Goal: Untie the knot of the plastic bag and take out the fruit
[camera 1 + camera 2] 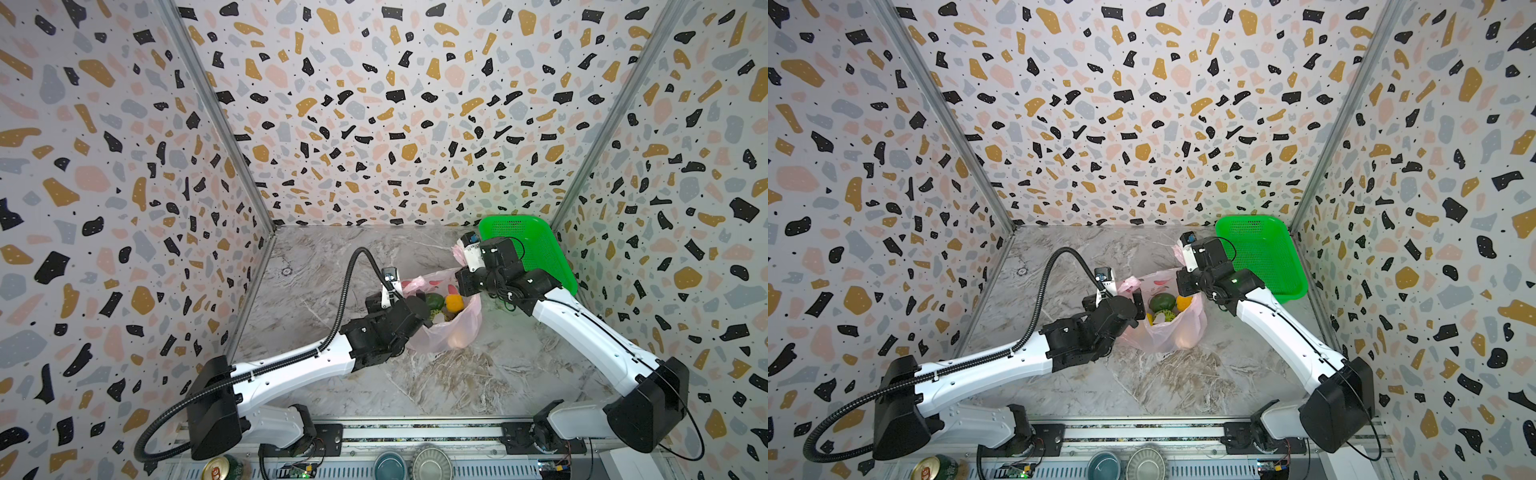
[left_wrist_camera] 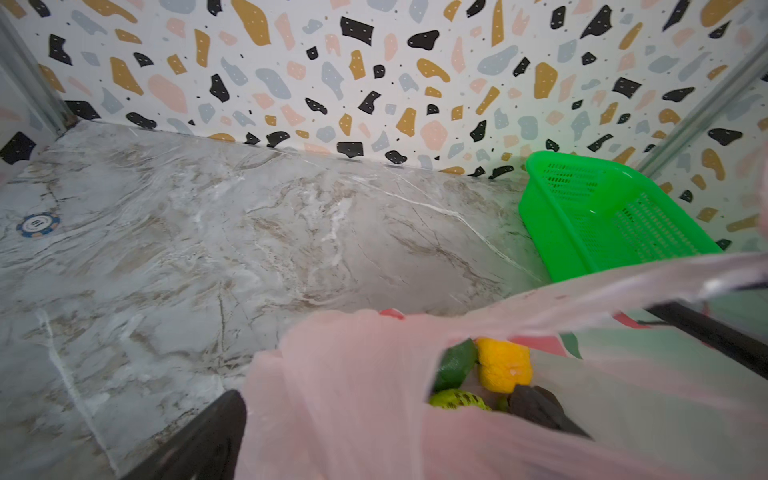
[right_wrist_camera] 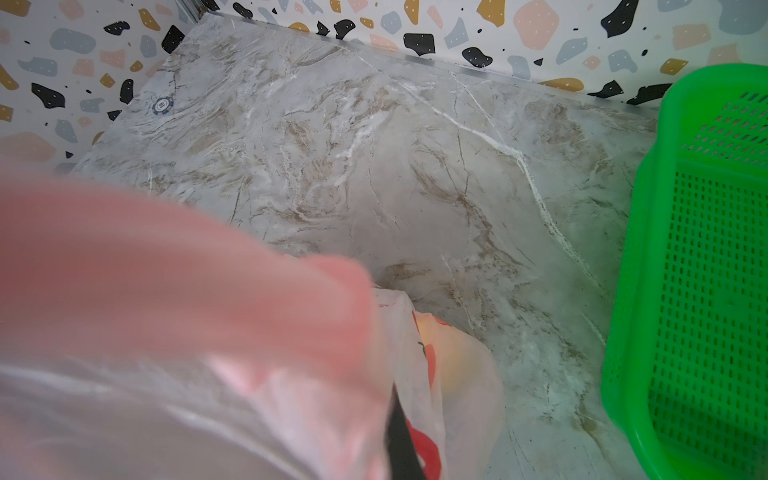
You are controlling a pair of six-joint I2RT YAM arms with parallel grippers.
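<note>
Plastic bag (image 1: 453, 332) gapes: right gripper (image 3: 400, 432) jaws clenched on its rim, left gripper (image 2: 444, 355) jaws spread wide. I fear thin film tearing, spilling fruit (image 1: 454, 302) across worktop (image 1: 457, 382).

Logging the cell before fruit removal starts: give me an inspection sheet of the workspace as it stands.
Surface: marble-pattern tabletop, level.
Job's things: pink plastic bag mid-table, mouth open; fruit inside, dark green, orange, yellow-green.
Clutter: poker chip near the left wall; empty green basket, far right corner; can and two bowls beyond the front rail.
Grippers: left gripper open at the bag's mouth; right gripper shut on the bag's rim.
Cables: corrugated conduit arcs over the left arm; thin wire loops off the right arm's base.
Surroundings: terrazzo-print walls on three sides.
</note>
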